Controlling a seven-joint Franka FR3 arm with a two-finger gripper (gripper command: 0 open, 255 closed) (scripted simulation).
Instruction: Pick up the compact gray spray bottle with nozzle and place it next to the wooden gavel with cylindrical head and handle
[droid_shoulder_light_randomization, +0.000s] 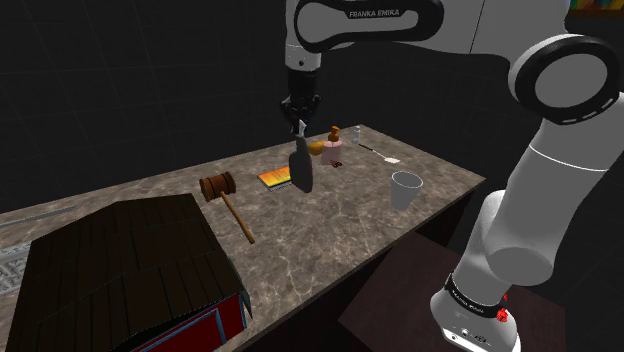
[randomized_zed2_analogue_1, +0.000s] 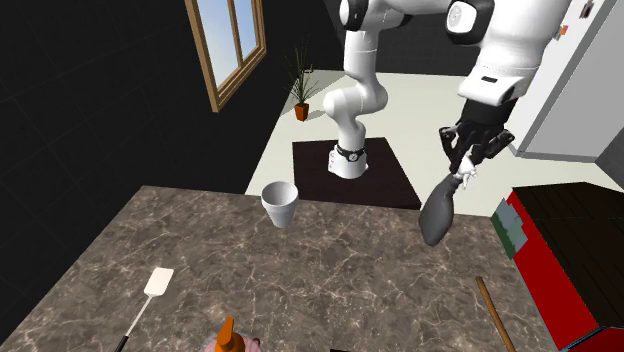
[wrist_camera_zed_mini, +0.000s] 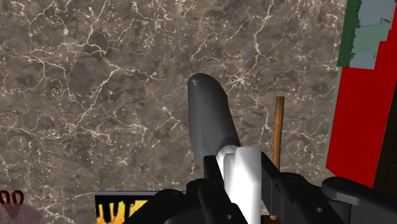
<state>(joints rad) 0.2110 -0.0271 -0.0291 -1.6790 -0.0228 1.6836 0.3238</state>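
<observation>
Dim, even light is falling on the brown marbled counter (droid_shoulder_light_randomization: 330, 230); a wood-framed window (randomized_zed2_analogue_1: 232, 40) is glowing bright against a dark gridded wall (randomized_zed2_analogue_1: 100, 100).

shoulder: beside stand (droid_shoulder_light_randomization: 400, 295) | exterior: facing arm (randomized_zed2_analogue_1: 357, 100) across table (randomized_zed2_analogue_1: 340, 275) | wrist: downward

From my screens I count one grey spray bottle (droid_shoulder_light_randomization: 302, 168); one wooden gavel (droid_shoulder_light_randomization: 219, 187); one white cup (droid_shoulder_light_randomization: 406, 188); one white-headed spatula (randomized_zed2_analogue_1: 150, 292); one flat yellow-and-orange book (droid_shoulder_light_randomization: 275, 178); one pink bottle with an orange top (droid_shoulder_light_randomization: 333, 148); one marbled table (droid_shoulder_light_randomization: 330, 240); one white arm (droid_shoulder_light_randomization: 560, 130); further off, one potted plant (randomized_zed2_analogue_1: 301, 92); one wooden-framed window (randomized_zed2_analogue_1: 232, 40).
</observation>
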